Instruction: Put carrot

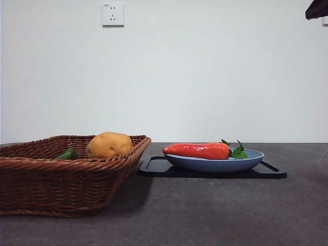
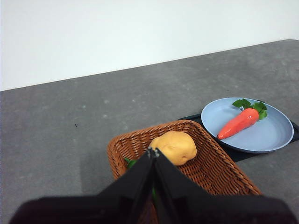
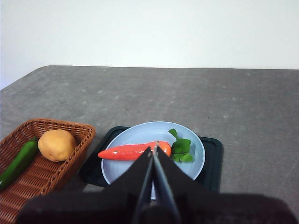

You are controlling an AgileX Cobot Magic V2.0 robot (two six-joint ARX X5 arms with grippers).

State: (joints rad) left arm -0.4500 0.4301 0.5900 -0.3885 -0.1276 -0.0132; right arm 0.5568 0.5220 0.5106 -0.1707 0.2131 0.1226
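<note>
The carrot (image 1: 197, 150), glossy red-orange with green leaves at its thick end, lies on a light blue plate (image 1: 215, 164) on a black tray (image 1: 154, 168). It also shows in the left wrist view (image 2: 239, 122) and the right wrist view (image 3: 133, 151). My right gripper (image 3: 153, 151) is shut and empty, held above the table on the near side of the plate. My left gripper (image 2: 153, 152) is shut and empty, above the near part of the wicker basket (image 2: 219, 170). In the front view only a black arm tip (image 1: 316, 9) shows at the top right corner.
The brown wicker basket (image 1: 41, 179) stands left of the tray and holds a yellow-brown potato (image 1: 108, 145) and a small green vegetable (image 1: 67, 154). The table top (image 1: 215, 215) is dark grey. A white wall with a socket (image 1: 113, 14) is behind.
</note>
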